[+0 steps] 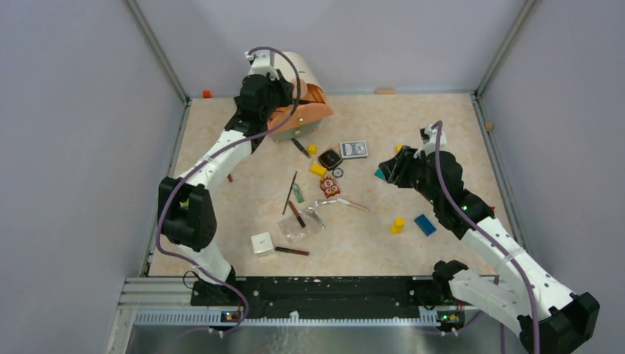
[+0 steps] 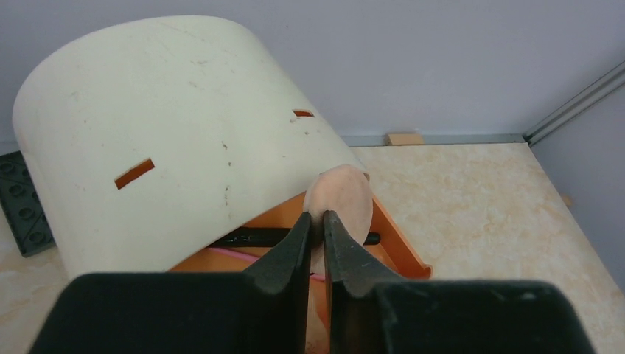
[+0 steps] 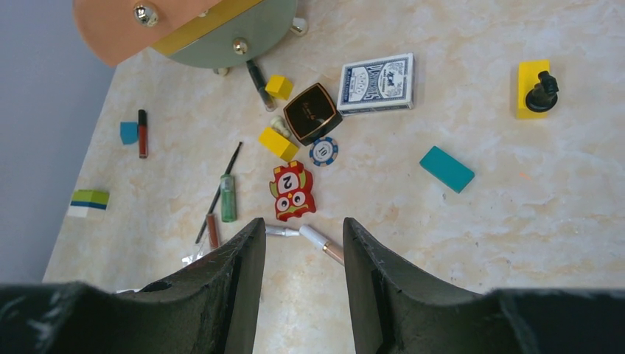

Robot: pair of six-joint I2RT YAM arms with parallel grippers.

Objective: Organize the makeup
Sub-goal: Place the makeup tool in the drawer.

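My left gripper [image 2: 315, 221] is shut on a round peach puff at the opening of a cream-and-orange case [image 1: 302, 103] at the back of the table. A black stick [image 2: 258, 237] lies inside the case. My right gripper [image 3: 302, 228] is open and empty, held above the table [image 1: 387, 171]. Below it lie a white and rose-gold tube [image 3: 322, 243] and a silver tool [image 3: 282, 231]. The black square compact [image 3: 312, 113], long black brush [image 3: 220, 193], green pencil [image 3: 228, 198], dark-red pencil [image 3: 212, 230] and a red gloss tube [image 3: 142, 133] lie loose. The clear pouch [image 1: 304, 225] lies mid-table.
A blue-backed deck of cards [image 3: 376, 82], a red owl card [image 3: 292, 192], a poker chip [image 3: 323, 150], yellow blocks [image 3: 278, 143], a teal block [image 3: 447, 168] and a blue block [image 1: 424, 224] are scattered about. A white cube [image 1: 262, 243] sits near the front. Grey walls enclose the table.
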